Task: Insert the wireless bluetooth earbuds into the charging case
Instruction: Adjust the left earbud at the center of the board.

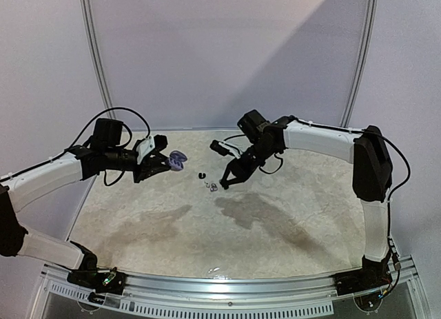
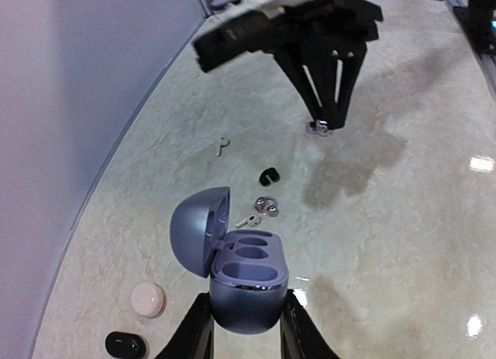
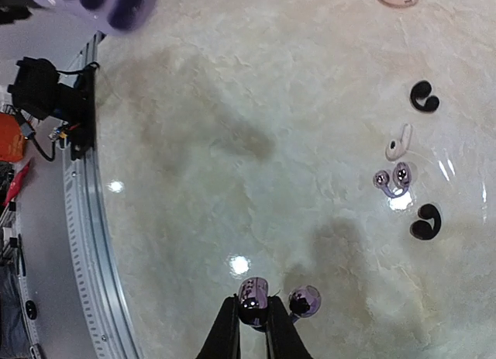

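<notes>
Earbud [image 3: 253, 299] half-hidden between right fingers [image 3: 225, 337]

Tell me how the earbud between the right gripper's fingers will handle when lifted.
The purple earbud looks glossy and rounded, so it may slip or twist in the right gripper. It is tiny, probably very light. Its second lobe sticks out sideways, so it could swing and shift the grip.

My marbled table [image 1: 296, 215] carries scattered earbuds [image 3: 425, 97]. A pale round case [image 2: 147, 299] and, I think, a black case [image 2: 125, 344] lie near its edge.
</notes>
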